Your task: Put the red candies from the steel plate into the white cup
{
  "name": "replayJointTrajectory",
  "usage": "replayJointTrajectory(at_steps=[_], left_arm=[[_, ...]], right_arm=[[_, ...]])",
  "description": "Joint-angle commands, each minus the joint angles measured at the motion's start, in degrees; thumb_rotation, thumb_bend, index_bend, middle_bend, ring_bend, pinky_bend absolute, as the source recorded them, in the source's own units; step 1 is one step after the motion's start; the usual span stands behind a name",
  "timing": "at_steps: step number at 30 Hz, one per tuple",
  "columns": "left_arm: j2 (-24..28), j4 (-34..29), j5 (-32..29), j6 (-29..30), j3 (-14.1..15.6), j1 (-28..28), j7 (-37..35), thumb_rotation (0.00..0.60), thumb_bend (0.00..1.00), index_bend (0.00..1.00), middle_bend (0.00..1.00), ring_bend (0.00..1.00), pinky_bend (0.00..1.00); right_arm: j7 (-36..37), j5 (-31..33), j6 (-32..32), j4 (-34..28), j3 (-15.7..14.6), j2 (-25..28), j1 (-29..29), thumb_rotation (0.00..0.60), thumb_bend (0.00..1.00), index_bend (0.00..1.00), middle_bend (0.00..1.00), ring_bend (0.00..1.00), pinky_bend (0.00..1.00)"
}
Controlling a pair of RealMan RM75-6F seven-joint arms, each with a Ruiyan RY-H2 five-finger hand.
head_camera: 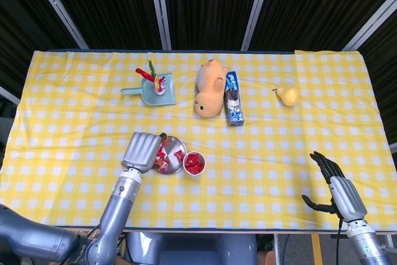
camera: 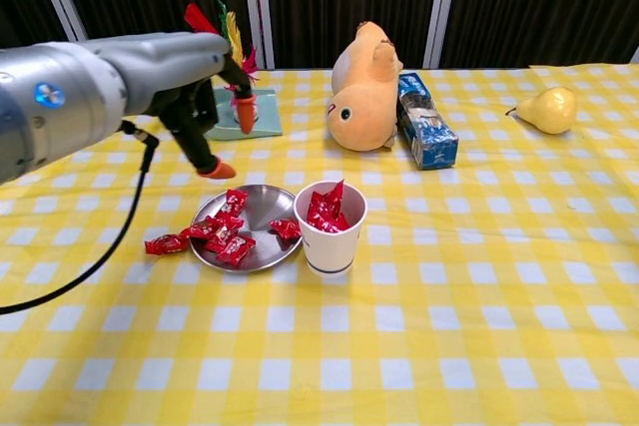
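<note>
The steel plate (camera: 262, 209) (head_camera: 174, 147) lies left of the white cup (camera: 331, 243) (head_camera: 194, 163), touching or nearly touching it. Several red candies (camera: 226, 231) (head_camera: 165, 157) remain on the plate, and one candy (camera: 164, 243) lies on the cloth just left of it. More red candies (camera: 324, 211) fill the cup to its rim. My left hand (camera: 205, 107) (head_camera: 142, 151) hovers above the plate's left side, fingers apart and holding nothing. My right hand (head_camera: 332, 181) rests open near the table's front right edge, far from the cup.
A yellow plush toy (camera: 364, 92) and a blue packet (camera: 426, 132) lie behind the cup. A teal dustpan with red feathers (head_camera: 153, 87) sits at the back left. A pear (camera: 547, 109) lies at the far right.
</note>
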Motion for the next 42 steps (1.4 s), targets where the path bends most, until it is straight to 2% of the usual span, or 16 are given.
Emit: replayJointTrajectory(at_steps=[1, 9, 13, 18, 32, 42], left_arm=[[2.95, -0.57, 0.82, 0.22, 3.54, 3.04, -2.34, 0.6, 0.24, 0.44, 0.93, 0.97, 1.0], [3.95, 5.36, 1.79, -3.34, 9.4, 7.09, -7.05, 0.6, 0.24, 0.45, 0.93, 0.98, 1.0], [2.67, 8.58, 1.75, -4.4, 10.27, 7.91, -7.94, 0.6, 0.24, 0.45, 0.93, 0.98, 1.0], [0.54, 13.12, 0.61, -5.57, 9.43, 8.11, -8.15, 0.6, 0.24, 0.45, 0.93, 0.98, 1.0], [-5.61, 20.84, -2.27, -8.39, 7.0, 7.85, -7.61, 0.6, 0.28, 0.45, 0.94, 0.98, 1.0], [-8.13, 23.02, -1.19, -9.1, 5.22, 7.34, -7.68, 0.6, 0.28, 0.45, 0.93, 0.98, 1.0]], right_arm=[[0.02, 0.06, -0.07, -0.07, -0.02, 0.04, 0.01, 0.6, 0.33, 0.0, 0.0, 0.0, 0.0], [-0.18, 0.12, -0.09, -0.2, -0.03, 0.04, 0.0, 0.6, 0.33, 0.0, 0.0, 0.0, 0.0], [-0.11, 0.13, -0.13, -0.17, -0.03, 0.05, 0.02, 0.6, 0.33, 0.0, 0.0, 0.0, 0.0], [0.18, 0.22, -0.21, -0.09, 0.03, 0.1, 0.07, 0.6, 0.33, 0.0, 0.0, 0.0, 0.0], [0.51, 0.12, -0.27, -0.08, -0.06, 0.25, 0.06, 0.6, 0.33, 0.0, 0.0, 0.0, 0.0], [0.58, 0.23, -0.48, -0.07, -0.07, 0.29, 0.13, 0.6, 0.33, 0.0, 0.0, 0.0, 0.0]])
